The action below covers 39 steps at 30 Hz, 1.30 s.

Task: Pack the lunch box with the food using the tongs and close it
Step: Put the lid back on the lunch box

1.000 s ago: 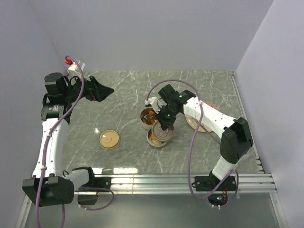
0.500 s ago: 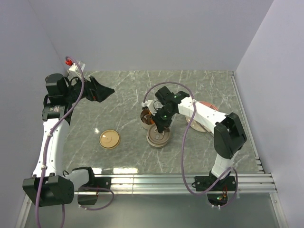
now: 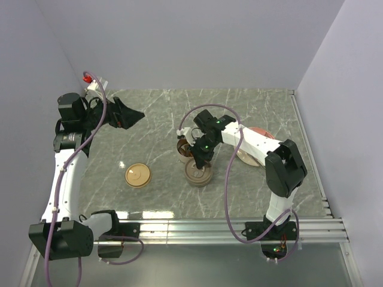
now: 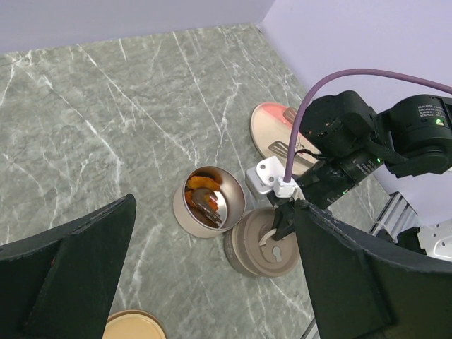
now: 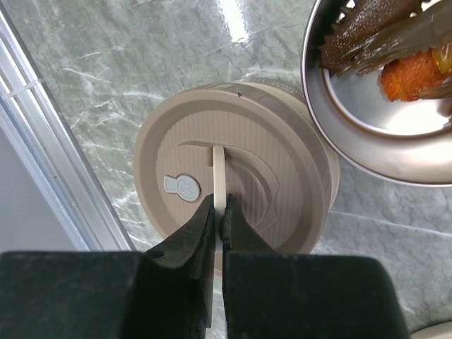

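Lunch box: two round containers and a loose lid, spread across the middle of the top view. At the upper left, the left gripper hangs above the table with its fingers spread wide and nothing between them. Lower left of centre lies the loose tan lid, flat and well apart from the rest. Near the frame's centre stands the open round container, steel-lined, holding the food. In it are an orange chunk and dark brown strips, the longest slanting from lower left to upper right in the right wrist view. Just beside it, lower right, the second container wears a fitted tan lid; whether the two touch I cannot tell. The right gripper is pressed together on a pale thin tab standing on edge at that lid's centre. The tab's long axis runs straight up and down the wrist frame. Farther right, partly under the right arm, lies the pale pink round plate.
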Tool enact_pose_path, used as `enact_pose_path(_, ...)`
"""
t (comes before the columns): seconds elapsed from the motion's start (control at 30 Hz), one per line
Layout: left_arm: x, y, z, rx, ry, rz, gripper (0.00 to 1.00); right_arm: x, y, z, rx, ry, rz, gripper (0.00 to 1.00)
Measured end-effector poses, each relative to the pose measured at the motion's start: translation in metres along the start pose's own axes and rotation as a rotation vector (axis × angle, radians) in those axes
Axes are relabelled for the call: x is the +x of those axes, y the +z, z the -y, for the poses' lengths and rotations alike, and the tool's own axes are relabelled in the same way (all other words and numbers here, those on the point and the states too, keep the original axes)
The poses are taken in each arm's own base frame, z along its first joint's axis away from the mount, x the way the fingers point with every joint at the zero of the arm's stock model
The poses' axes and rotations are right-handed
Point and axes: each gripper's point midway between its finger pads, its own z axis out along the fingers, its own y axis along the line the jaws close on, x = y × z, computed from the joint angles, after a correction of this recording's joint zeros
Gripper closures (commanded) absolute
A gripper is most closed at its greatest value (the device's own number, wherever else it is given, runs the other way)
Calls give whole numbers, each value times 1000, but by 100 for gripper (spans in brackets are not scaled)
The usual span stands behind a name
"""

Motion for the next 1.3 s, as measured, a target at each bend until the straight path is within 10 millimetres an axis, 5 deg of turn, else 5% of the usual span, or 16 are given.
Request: enact_pose_path(1.3, 6, 5, -4, 17, -25, -18, 1, 6, 1, 9, -43, 15, 38, 100)
